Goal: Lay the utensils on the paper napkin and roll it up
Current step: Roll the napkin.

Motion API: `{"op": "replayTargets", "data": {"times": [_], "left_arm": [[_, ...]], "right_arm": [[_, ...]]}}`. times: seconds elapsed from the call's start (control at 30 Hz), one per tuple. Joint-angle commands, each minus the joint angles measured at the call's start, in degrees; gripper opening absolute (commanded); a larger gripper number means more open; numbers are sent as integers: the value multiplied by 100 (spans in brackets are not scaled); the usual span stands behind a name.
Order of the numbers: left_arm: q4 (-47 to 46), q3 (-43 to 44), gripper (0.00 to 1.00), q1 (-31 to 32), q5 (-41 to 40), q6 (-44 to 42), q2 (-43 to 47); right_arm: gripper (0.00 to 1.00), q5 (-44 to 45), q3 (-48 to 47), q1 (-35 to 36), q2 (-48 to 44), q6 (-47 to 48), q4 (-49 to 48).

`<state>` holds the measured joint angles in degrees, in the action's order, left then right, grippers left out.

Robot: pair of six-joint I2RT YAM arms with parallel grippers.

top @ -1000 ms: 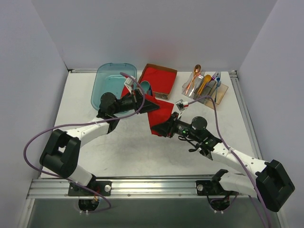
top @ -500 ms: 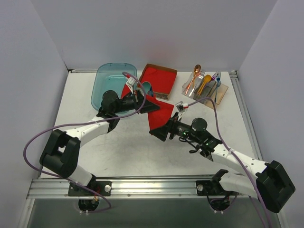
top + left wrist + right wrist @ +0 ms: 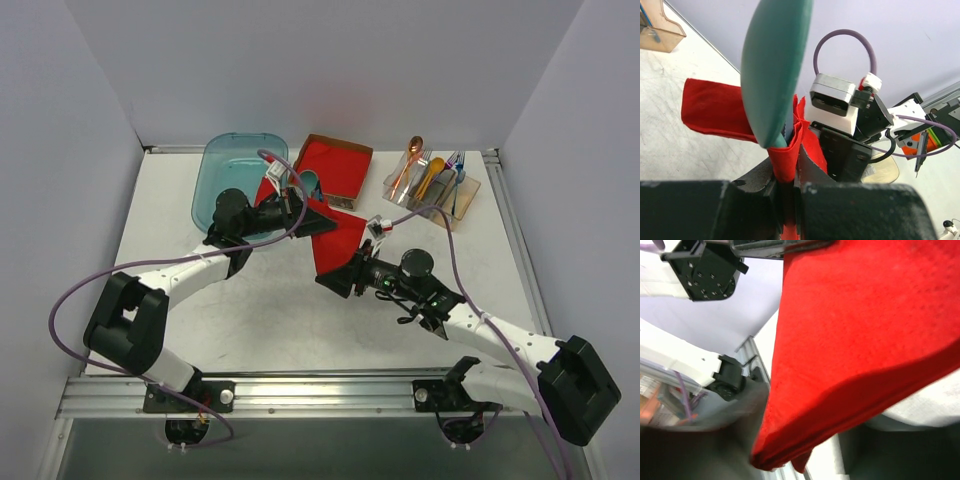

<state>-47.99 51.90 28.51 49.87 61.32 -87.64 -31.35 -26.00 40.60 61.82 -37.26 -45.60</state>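
Observation:
The red paper napkin hangs folded above the table between both arms. My left gripper is shut on its upper fold. The teal spoon stands up out of that fold, wrapped in it, and shows from above as a teal bowl. A sliver of a blue piece shows beside the spoon's handle. My right gripper sits at the napkin's lower corner. Its jaws stand apart around that corner, with a gap showing on one side, and the view is blurred.
A teal plastic tray lies at the back left. A cardboard-sided red stack stands behind the napkin. A clear holder with an orange spoon and other cutlery is at the back right.
My right gripper let go of the napkin's lower corner, opened, and shifted slightly left along it. The left gripper and the spoon have stayed put.

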Motion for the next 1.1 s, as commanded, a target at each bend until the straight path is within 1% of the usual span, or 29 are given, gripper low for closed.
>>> {"op": "replayTargets", "data": {"times": [0.0,0.03,0.07,0.13,0.17,0.2,0.23,0.3,0.33,0.4,0.43,0.47,0.53,0.57,0.67,0.7,0.87,1.07], "left_arm": [[-132,268,2,-39,-117,-41,97],[33,277,2,-39,-161,-189,106],[139,294,2,-39,-179,-286,115],[446,312,2,-47,-223,-532,124],[535,321,3,-74,-240,-612,115],[597,312,2,-83,-241,-665,106],[667,312,3,-109,-249,-735,89],[764,312,2,-135,-276,-832,54],[904,321,3,-144,-319,-971,45],[1176,373,2,-144,-407,-1191,36],[1413,417,2,-153,-503,-1384,45],[1519,444,2,-144,-556,-1473,36],[1870,505,2,-136,-715,-1736,19],[1968,566,2,-135,-759,-1790,18],[2127,593,2,-127,-847,-1922,-8],[2223,628,2,-118,-882,-1957,-17],[2399,646,3,-56,-988,-2142,1],[2452,628,3,14,-1040,-2194,-17]], "right_arm": [[62,59,51,18,-100,148,-151],[69,94,77,-17,-144,114,-63],[73,120,138,-156,-222,87,-10],[74,-10,139,-376,-459,34,235],[76,-72,156,-595,-565,17,332],[77,14,122,-649,-697,77,498],[77,120,34,-702,-968,182,1100],[77,409,-263,-720,-1320,560,1719],[77,707,-370,-737,-1426,675,2305],[76,911,-581,-746,-1672,920,2765],[75,1147,-764,-738,-1743,983,3150],[70,1253,-871,-746,-1805,1027,3319],[66,1429,-1125,-738,-1884,1176,3679],[62,1482,-1179,-738,-1902,1211,3734],[52,1326,-1355,-720,-1744,1256,3691],[51,1281,-1399,-711,-1587,1264,3656],[54,1237,-1610,-554,-1033,1387,3383],[53,1167,-1794,-334,-312,1449,2988]]}}
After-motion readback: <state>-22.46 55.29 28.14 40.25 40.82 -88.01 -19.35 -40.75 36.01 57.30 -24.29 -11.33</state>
